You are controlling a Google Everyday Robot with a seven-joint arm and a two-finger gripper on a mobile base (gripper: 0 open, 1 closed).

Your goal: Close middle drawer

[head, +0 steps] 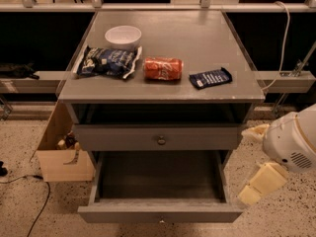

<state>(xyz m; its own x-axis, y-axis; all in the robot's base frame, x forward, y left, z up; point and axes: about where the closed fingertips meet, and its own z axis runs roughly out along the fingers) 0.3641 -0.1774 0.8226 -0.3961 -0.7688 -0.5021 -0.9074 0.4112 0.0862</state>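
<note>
Hovering off the cabinet's (158,117) right side is the tool (253,167), pale cream against the speckled floor (19,147) with the white wrist just behind it. Whether it is open or closed cannot be told from this angle, and it grips nothing that can be seen. It sits just above the height of the cabinet's top surface: a push on a drawer front needs the tool further down.

The middle drawer (160,214) is the one pulled well out toward the camera, its inside bare and its small round knob at the centre of the front. The tool hangs higher than the drawer's right front corner, apart from it and outside its right wall, not touching. To shut it, the tool would probably have to come round in front of that panel and press inward.

Directly above, the upper drawer (161,138) sits nearly flush, with a dark opening over it.

Up on the surface (197,28), nothing is in the way: a white bowl (123,35) sits toward the back left corner, a chip bag (106,61) lies along the left edge, a red can (163,68) lies on its side near the front edge, and a blue packet (211,77) is toward the front right corner. An open cardboard box (61,157) stands against the cabinet's left side.
</note>
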